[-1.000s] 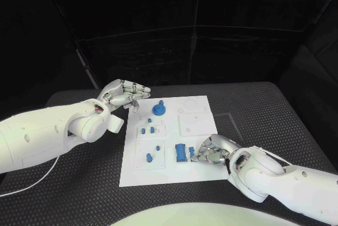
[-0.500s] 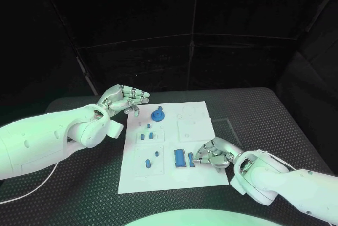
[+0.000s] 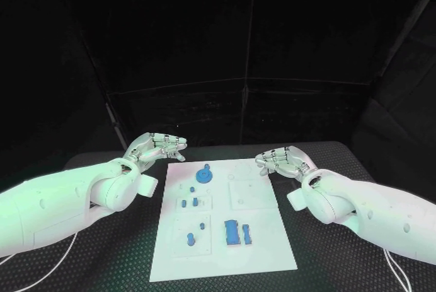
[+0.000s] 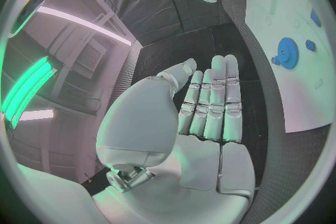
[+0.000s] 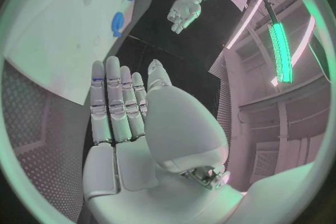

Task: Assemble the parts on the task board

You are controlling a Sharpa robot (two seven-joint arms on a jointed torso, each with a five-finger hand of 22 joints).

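Left hand (image 3: 156, 147) and right hand (image 3: 281, 161) empty, fingers slightly curled and together, flanking task board (image 3: 263, 241)

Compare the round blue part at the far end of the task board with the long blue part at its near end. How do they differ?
The round blue part is disc-shaped; the long blue part is a narrow block. The round blue part sits near the board's far end, left of middle; the long blue part lies at the near end of the task board, lengthwise. Both are blue, and neither hand touches them.
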